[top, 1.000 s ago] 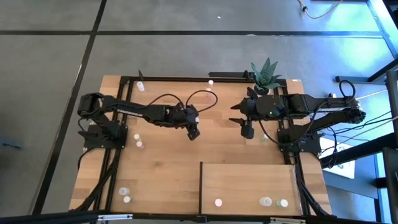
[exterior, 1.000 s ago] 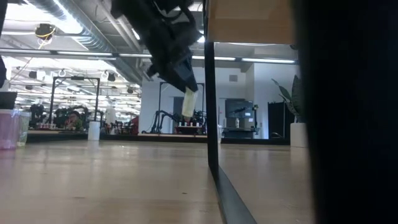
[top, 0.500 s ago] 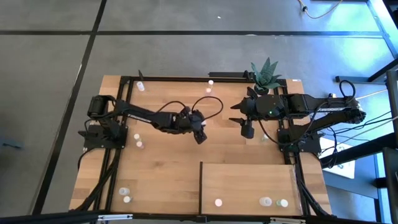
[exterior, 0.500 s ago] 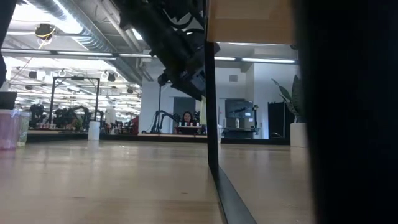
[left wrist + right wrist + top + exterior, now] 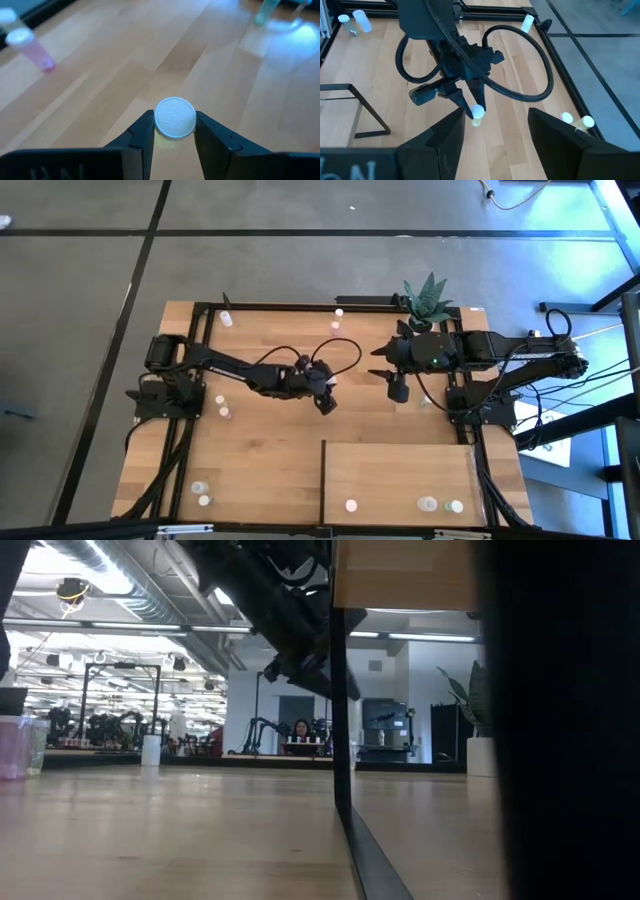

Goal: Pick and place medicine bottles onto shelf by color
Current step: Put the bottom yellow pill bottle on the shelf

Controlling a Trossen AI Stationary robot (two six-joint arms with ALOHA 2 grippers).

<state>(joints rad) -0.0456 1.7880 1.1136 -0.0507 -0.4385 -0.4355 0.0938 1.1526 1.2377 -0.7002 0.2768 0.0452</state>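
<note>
The left wrist view shows what the high view cannot: the left gripper (image 5: 174, 131) has its jaws pinching a bottle (image 5: 175, 117) by the sides, white ribbed cap facing the camera, pale yellow below; the right wrist view confirms it, the bottle (image 5: 477, 113) carried clear above the desk (image 5: 520, 70); from overhead the left gripper (image 5: 326, 402) is only a dark shape over the middle of the desk, just beyond the far left corner of the shelf (image 5: 398, 472), the bottle's white cap peeking out beside it; the low view shows the arm cut off by the shelf's dark edge, the bottle out of sight.

Three bottles stand along the shelf's near edge, their colours hard to make out; others sit on the desk's left side and far edge; a pink bottle (image 5: 31, 48) shows in the left wrist view.

The left arm reaches out long toward the middle; the right gripper (image 5: 398, 391) waits beside the potted plant (image 5: 428, 300), jaws spread, empty.
</note>
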